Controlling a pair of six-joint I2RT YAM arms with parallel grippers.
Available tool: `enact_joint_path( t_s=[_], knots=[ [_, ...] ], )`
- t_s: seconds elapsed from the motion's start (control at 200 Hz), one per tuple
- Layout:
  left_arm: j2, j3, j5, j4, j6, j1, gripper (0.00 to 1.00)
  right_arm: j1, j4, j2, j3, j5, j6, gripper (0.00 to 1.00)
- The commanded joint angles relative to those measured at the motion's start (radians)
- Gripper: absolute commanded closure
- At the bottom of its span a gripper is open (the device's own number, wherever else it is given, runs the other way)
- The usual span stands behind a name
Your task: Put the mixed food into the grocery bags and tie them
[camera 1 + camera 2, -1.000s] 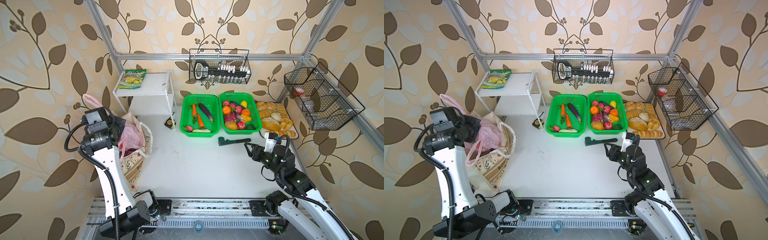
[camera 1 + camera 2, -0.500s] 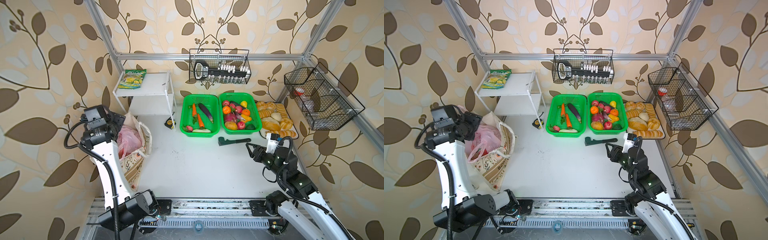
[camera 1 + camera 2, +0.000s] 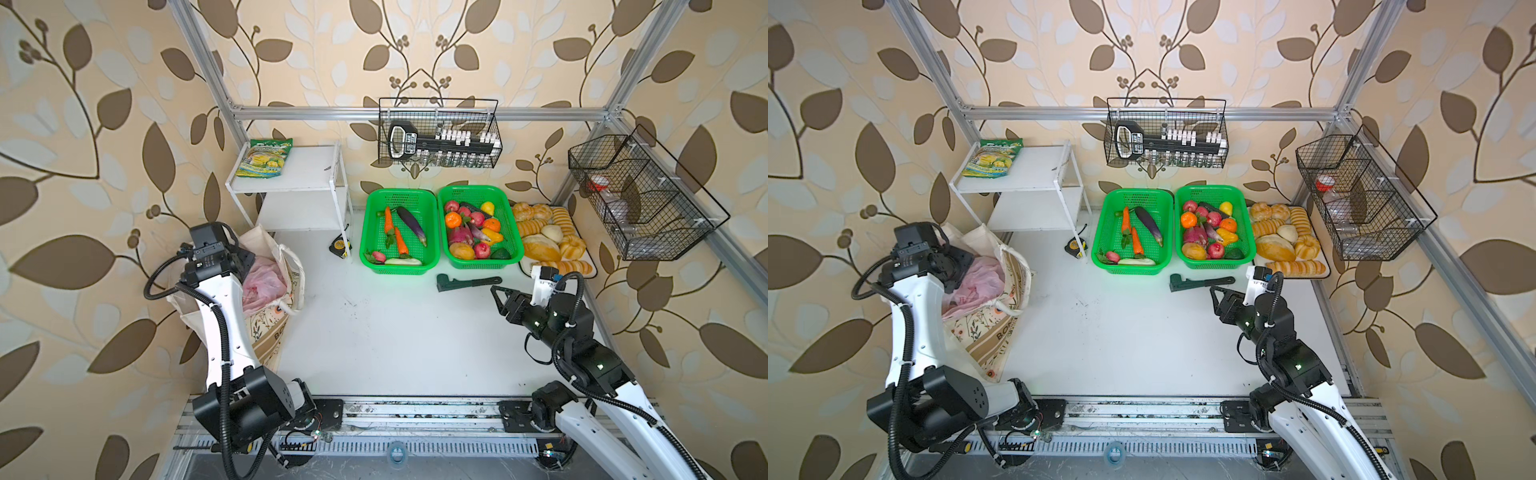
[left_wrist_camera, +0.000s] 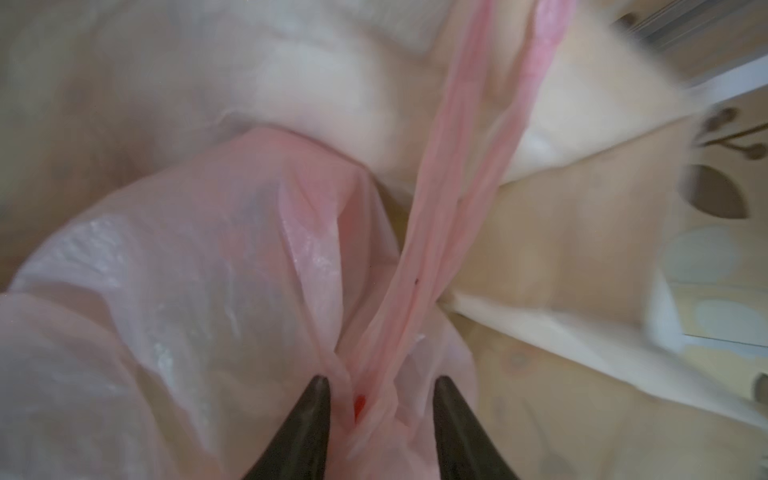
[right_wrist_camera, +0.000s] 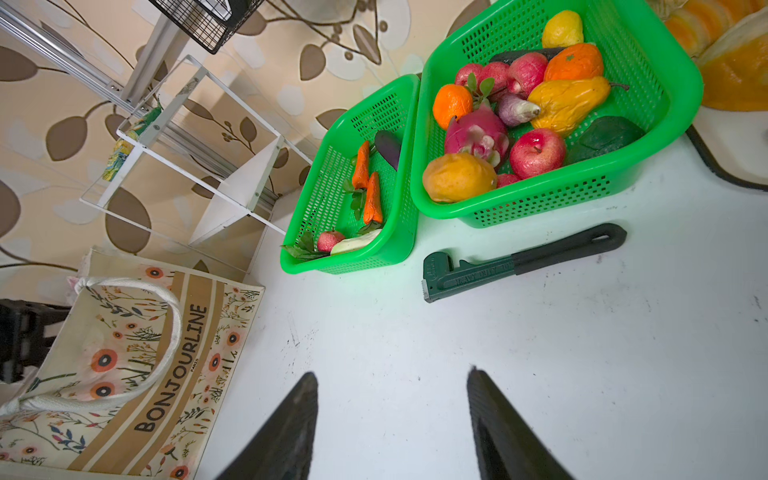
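Observation:
The cream canvas tote point(image 3: 272, 332) point(image 5: 124, 365) stands at the left edge of the table. The pink plastic bag point(image 3: 266, 286) point(image 3: 980, 276) sits inside it. My left arm's wrist hangs over the tote's mouth, hiding the fingers in both top views. In the left wrist view my left gripper point(image 4: 380, 384) is open. The pink bag's point(image 4: 208, 270) bunched handle point(image 4: 449, 208) runs between the two fingers. The mixed food is hidden. My right gripper point(image 3: 498, 299) point(image 5: 390, 374) is open over bare table, with nothing in it.
Two green baskets point(image 3: 395, 270) point(image 3: 482, 264) of vegetables and fruit stand at the back. A green pipe wrench point(image 3: 465, 282) lies in front of them. A bread tray point(image 3: 592, 270) is at the right. A white shelf point(image 3: 303, 170) holds a yellow-green snack packet point(image 3: 266, 158).
My left gripper came down from above the tote towards the pink bag, and the raised pink handle dropped. Its jaws went from shut to open. The right arm barely moved.

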Motion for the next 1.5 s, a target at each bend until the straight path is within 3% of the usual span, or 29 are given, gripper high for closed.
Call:
enact_joint_path(
  t_s=[0.0,0.105,0.33,0.42,0.585,0.775,0.94,1.1,1.125,1.15,1.225,1.305,1.425,1.495],
  knots=[
    [0.007,-0.073,-0.049,0.036,-0.047,0.011,0.57,-0.001,-0.024,-0.014,0.002,0.012,-0.003,0.42],
    [0.04,-0.05,-0.041,0.002,-0.047,0.02,0.54,-0.002,-0.026,-0.014,0.003,0.009,-0.003,0.42],
    [-0.034,0.16,0.007,-0.022,0.051,0.017,0.3,-0.002,-0.013,-0.002,0.001,0.01,0.002,0.42],
    [-0.076,0.231,0.025,-0.024,0.065,-0.022,0.25,-0.002,0.001,0.011,0.003,0.013,0.0,0.42],
    [-0.15,0.262,0.011,0.057,0.177,-0.281,0.2,-0.001,0.02,0.028,0.018,0.023,-0.023,0.42],
    [-0.25,0.052,0.332,0.338,0.342,-0.615,0.2,-0.001,0.011,-0.013,0.019,0.129,-0.097,0.38],
    [-0.27,-0.2,0.413,0.452,0.477,-0.843,0.13,-0.002,-0.015,-0.094,-0.007,0.328,-0.178,0.29],
    [-0.286,-0.477,0.188,0.583,0.578,-0.891,0.03,-0.002,0.072,-0.161,-0.095,0.495,-0.322,0.15],
    [-0.287,-0.515,0.134,0.612,0.581,-0.891,0.02,-0.002,0.098,-0.167,-0.112,0.518,-0.35,0.06],
    [-0.287,-0.548,0.082,0.643,0.588,-0.891,0.02,-0.002,0.122,-0.172,-0.128,0.537,-0.378,0.03],
    [-0.274,-0.607,0.035,0.702,0.678,-0.891,0.01,-0.002,0.21,-0.173,-0.191,0.598,-0.453,0.01],
    [-0.236,-0.627,-0.097,0.751,0.702,-0.89,0.01,-0.001,0.329,-0.157,-0.267,0.628,-0.537,0.01],
    [-0.16,-0.582,-0.224,0.744,0.746,-0.867,0.01,-0.002,0.615,-0.088,-0.413,0.648,-0.647,0.0],
    [-0.118,-0.598,-0.239,0.798,0.76,-0.825,0.01,-0.01,0.77,-0.008,-0.467,0.653,-0.686,0.01]
  ],
)
